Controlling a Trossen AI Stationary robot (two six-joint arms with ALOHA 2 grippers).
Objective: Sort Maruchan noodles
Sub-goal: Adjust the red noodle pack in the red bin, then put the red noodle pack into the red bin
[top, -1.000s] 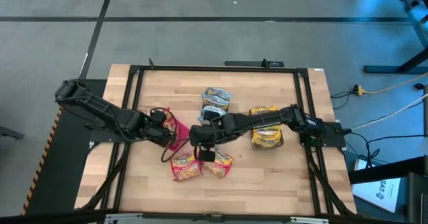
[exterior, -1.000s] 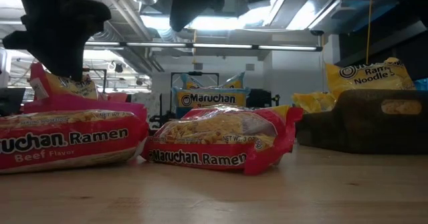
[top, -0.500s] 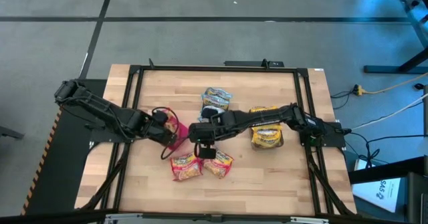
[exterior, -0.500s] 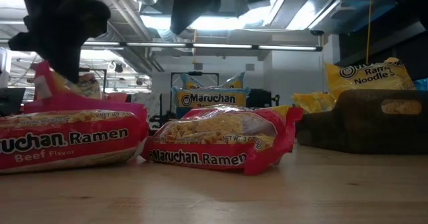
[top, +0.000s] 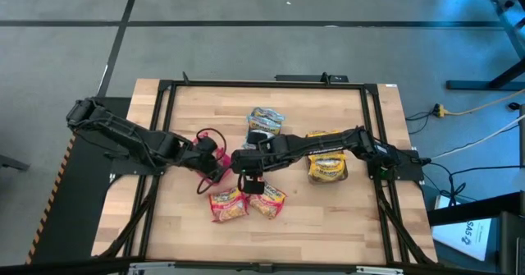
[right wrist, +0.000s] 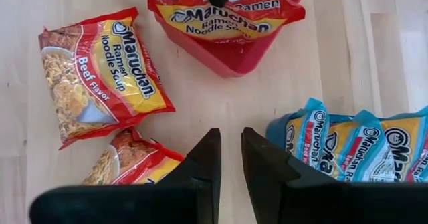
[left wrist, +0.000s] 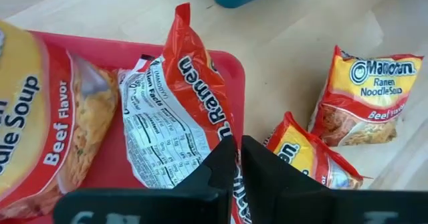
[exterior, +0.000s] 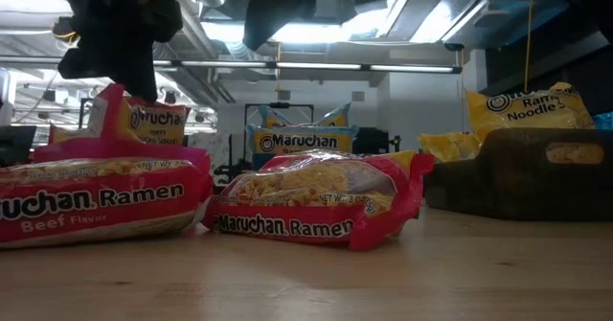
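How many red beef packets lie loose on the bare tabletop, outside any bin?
2: a red packet near the table's front edge and a second red packet beside it on its right. Others sit in the red bin.

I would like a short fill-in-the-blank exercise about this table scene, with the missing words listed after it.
1. The left gripper is shut on a ramen packet whose wrapper is ____.
2. That packet is over the ____ bin.
3. On the bare wood in front of the bins lie ____ red packets.
4. The right gripper holds ____.

Missing words: red; red; two; nothing
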